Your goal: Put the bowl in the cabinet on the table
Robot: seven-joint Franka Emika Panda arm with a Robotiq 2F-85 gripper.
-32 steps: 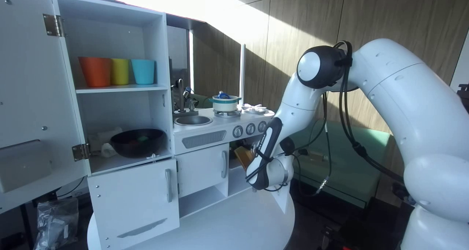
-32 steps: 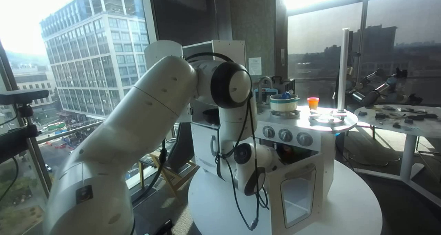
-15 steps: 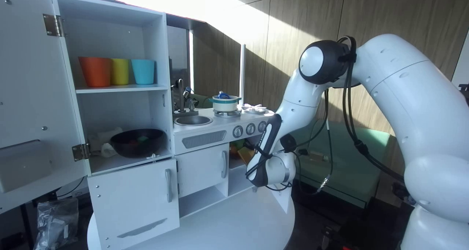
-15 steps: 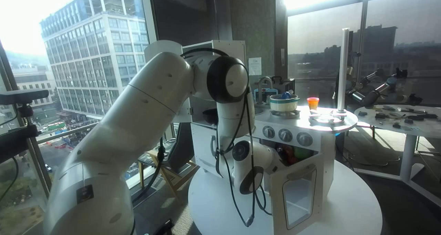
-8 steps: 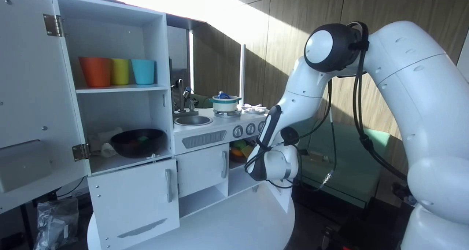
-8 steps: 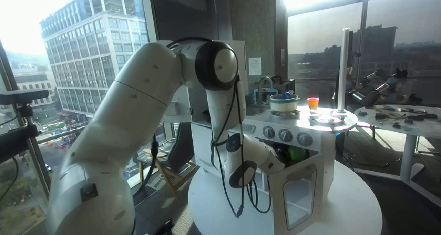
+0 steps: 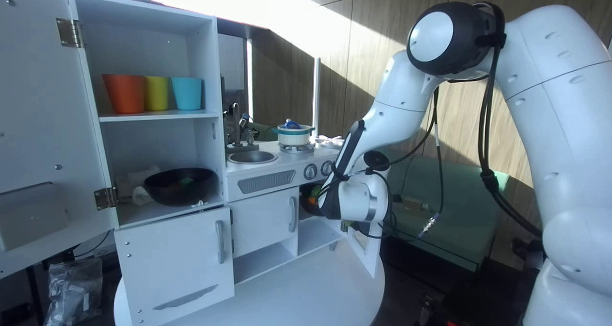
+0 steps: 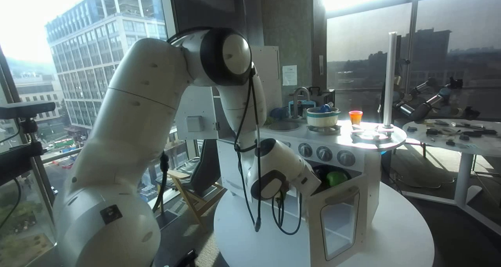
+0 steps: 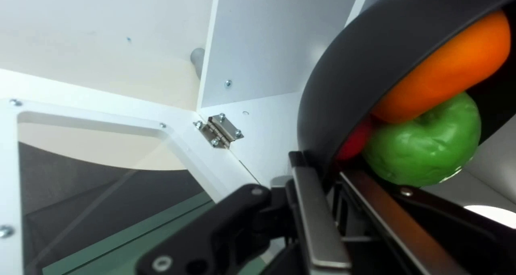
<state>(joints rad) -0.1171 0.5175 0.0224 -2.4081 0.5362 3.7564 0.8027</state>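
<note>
The dark bowl (image 9: 354, 65) fills the upper right of the wrist view, with a green apple-like toy (image 9: 427, 142), an orange toy (image 9: 447, 69) and something red inside it. My gripper (image 9: 324, 172) is shut on the bowl's wall, one finger outside and one inside. In both exterior views the bowl (image 7: 308, 204) shows partly, in the compartment under the stove top; there the robot's hand covers my fingers and part of the bowl (image 8: 323, 171). The cabinet, a white toy kitchen (image 7: 263, 221), stands on the round white table (image 7: 306, 297).
An opened door with a window (image 8: 338, 224) stands out beside the hand. The stove top carries a pot (image 7: 294, 135) and knobs line its front. A wider black pan (image 7: 179, 185) and coloured cups (image 7: 124, 94) sit in the tall shelf unit. Cables hang from the arm.
The arm has risen and its elbow has drawn back, while the hand has moved sideways and changed its tilt. The green toy in the bowl has come into fuller view in an exterior view.
</note>
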